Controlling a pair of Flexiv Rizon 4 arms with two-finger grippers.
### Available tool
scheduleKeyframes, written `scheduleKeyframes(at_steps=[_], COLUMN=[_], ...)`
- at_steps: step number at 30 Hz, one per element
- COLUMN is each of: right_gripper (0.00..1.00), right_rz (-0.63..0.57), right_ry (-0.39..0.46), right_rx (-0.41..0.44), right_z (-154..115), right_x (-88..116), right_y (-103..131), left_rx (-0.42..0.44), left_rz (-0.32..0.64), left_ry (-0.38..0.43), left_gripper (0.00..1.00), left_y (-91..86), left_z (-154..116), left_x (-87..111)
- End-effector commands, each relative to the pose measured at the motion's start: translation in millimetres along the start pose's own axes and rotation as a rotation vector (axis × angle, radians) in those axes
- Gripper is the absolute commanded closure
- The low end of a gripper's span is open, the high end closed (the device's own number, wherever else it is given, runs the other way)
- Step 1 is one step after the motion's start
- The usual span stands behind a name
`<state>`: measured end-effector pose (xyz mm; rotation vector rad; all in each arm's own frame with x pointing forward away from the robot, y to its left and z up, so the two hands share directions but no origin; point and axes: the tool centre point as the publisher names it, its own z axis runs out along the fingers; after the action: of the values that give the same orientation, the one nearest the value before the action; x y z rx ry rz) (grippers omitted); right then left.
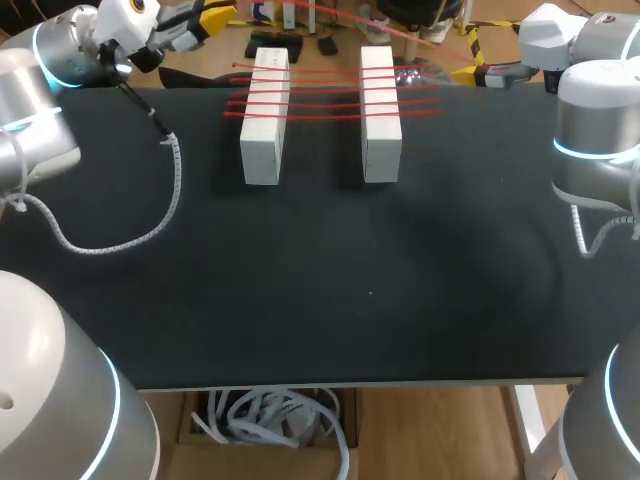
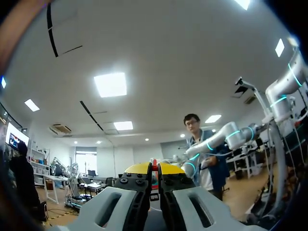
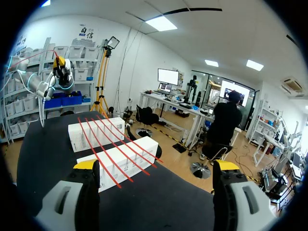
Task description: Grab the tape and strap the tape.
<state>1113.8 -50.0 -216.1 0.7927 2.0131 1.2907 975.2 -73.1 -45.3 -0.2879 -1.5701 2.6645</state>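
- As far as the head view shows, the red tape point(image 1: 325, 103) already lies in several strands across the two white blocks point(image 1: 265, 115) in the upper middle of the frame. I judge that a good part of the strapping is done.
- One more length of the tape runs slanted along the top middle of the frame, above the blocks. I cannot tell where it ends.
- The left gripper point(image 1: 212, 18) is in the upper left corner of the head view, beyond the far edge of the table point(image 1: 320, 300). In its own wrist view the jaws are pressed almost together, with a thin sliver of the red tape point(image 2: 154, 166) between them, so it seems to pinch the tape.
- The right gripper point(image 3: 156, 166) has its jaws wide apart and holds nothing. The blocks with the strands over them lie ahead of it. In the head view it is at the upper right, near the far table edge.
- In my judgement the grabbing is finished. What is left is to lay the held length over the blocks as a further strand.
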Motion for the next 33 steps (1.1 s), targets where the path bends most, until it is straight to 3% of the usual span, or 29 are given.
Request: scheduleKeyframes(at_steps=[1,33], right_gripper=[0.00,0.00], right_rz=[0.000,0.000], right_ry=[0.000,0.000], right_rx=[0.000,0.000], right_z=[0.0,0.0], right_x=[-0.1,-0.1], right_y=[0.0,0.0], left_rx=[-0.017,-0.016], left_rz=[-0.004,0.000], left_ry=[-0.010,-0.006], left_gripper=[1.00,1.00], left_y=[-3.7,-2.1], left_z=[2.3,2.8], left_x=[2.7,-0.6])
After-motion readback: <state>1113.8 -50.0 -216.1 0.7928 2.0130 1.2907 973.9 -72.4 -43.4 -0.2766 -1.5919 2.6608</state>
